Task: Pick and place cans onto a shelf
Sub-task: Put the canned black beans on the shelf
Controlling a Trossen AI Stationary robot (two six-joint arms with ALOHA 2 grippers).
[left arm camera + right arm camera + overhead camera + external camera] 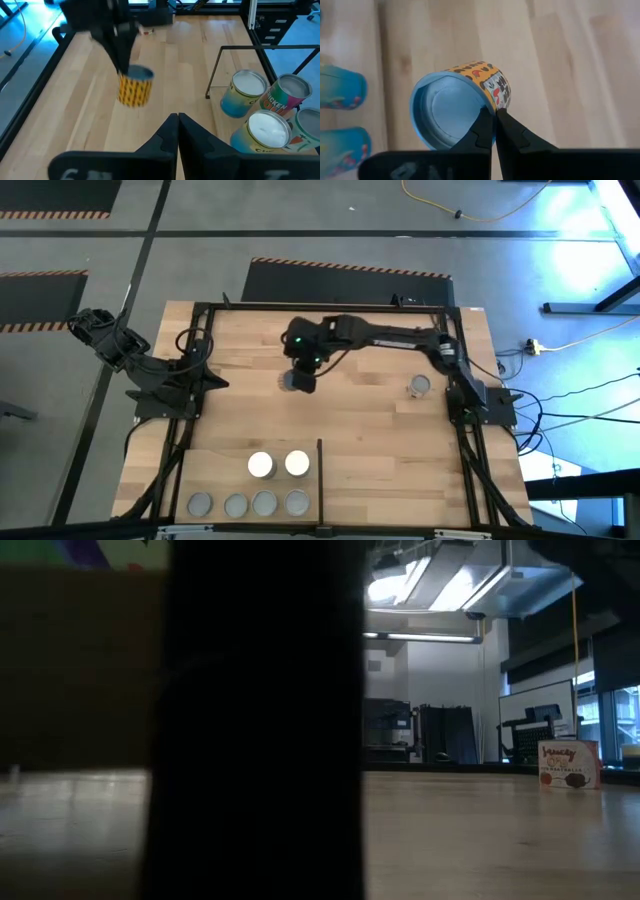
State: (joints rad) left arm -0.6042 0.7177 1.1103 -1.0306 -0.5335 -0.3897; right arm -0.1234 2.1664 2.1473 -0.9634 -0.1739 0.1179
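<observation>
Your low view is nearly useless here: a broad dark shape (260, 720) fills its middle, probably a can or arm close to the lens, and only tabletop, a small box at the right and the room behind show past it. From above, your right gripper (300, 377) covers most of the yellow patterned can (289, 381) at mid-table, so you see just a sliver of its top. The right wrist view fills that in: the two fingers (485, 131) are pinched on the can's rim, one inside and one outside, and the can (457, 102) is empty inside. The left wrist view shows it gripped from above (135, 86).

The shelf (215, 478) at the near edge holds six cans left of its divider bar (320, 480): two white-topped (261, 465) and four grey-topped (236, 505). Another grey-topped can (419, 386) stands alone on the right.

Your left gripper (177, 125) sits over the table's left side, fingers pressed together on nothing.
</observation>
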